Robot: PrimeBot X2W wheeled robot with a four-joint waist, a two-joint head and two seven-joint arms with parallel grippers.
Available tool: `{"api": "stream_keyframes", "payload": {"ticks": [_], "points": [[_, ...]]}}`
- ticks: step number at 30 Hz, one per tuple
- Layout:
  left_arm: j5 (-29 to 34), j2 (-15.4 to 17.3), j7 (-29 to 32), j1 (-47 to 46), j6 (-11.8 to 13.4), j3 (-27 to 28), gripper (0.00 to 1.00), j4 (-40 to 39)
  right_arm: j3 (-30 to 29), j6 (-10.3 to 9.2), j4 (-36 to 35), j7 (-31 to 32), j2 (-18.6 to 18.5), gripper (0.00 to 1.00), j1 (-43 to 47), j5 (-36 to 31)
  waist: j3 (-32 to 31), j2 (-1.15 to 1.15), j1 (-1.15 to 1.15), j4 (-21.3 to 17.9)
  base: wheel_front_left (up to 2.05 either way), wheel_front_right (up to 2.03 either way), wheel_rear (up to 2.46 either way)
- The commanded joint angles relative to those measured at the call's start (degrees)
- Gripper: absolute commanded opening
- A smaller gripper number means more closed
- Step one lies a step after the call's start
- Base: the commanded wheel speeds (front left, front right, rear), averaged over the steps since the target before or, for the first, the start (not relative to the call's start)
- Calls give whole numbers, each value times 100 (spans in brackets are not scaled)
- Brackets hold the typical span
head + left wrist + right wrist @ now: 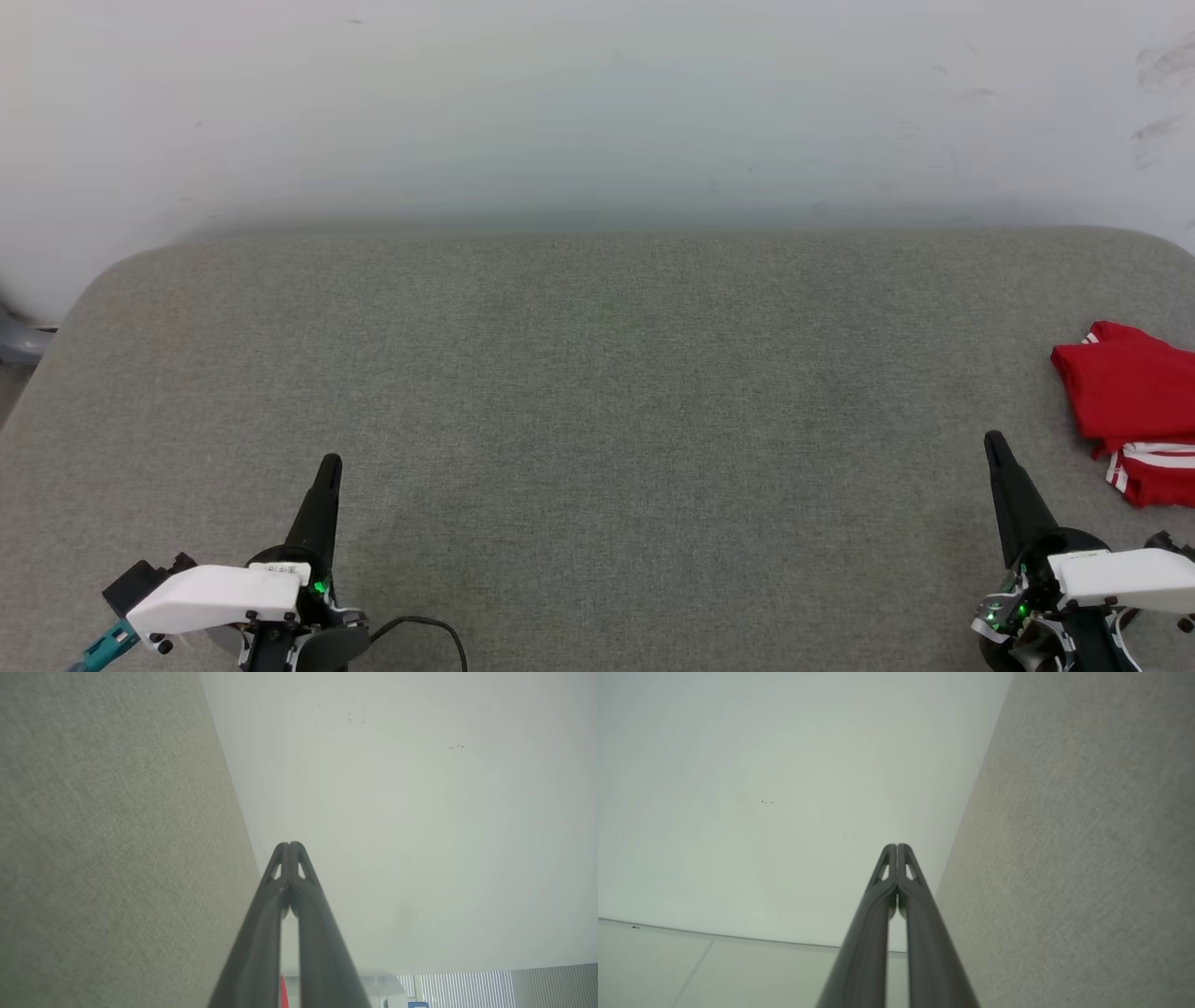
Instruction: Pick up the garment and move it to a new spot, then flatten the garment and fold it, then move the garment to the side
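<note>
Left side, near edge: the left gripper [330,463] is held well above the grey fabric-covered work surface [597,392], its dark fingers pointing toward the far wall [597,112]. In the left wrist view the left gripper [290,845] has its two fingers pressed together at the tips; it is clenched and grasps nothing. A teal connector [105,644] projects from the wrist housing at the lower left, and a thin black cable [431,623] loops on the surface just right of the wrist. A narrow red sliver appears low between the fingers in that wrist view; it may be the garment, but it is too small to confirm. Window blinds [467,984] are visible at the lower right of that view.

Centre: the work surface is flat, with rounded far corners, and meets the pale wall along its far edge.

Right side: the right gripper [995,441] sits at the near right, fingers pointing away and leaning slightly left. In the right wrist view the right gripper [896,846] is likewise clenched, tips meeting, with nothing between them. The garment [1125,392], red with red-and-white striped trim, lies folded in a compact stack at the right edge of the surface, partly cut off by the frame. It sits just to the right of the right gripper's fingers, not touching them.
</note>
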Motion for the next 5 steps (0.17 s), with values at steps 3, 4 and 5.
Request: {"api": "stream_keyframes", "payload": {"ticks": [3,4,5], "points": [[-212,-6,60,-98,-40,30,0,5,-10,-1,21,64,-11,0,-111,205,9,0,0,-6,0,0,0],[-254,-7,62,-105,-46,33,0,6,-12,-1,25,68,-11,0,-124,247,11,0,0,-8,0,0,0],[-299,-8,70,-113,-50,40,0,9,-14,-1,30,77,-10,0,-135,287,14,0,0,-10,0,0,0]]}}
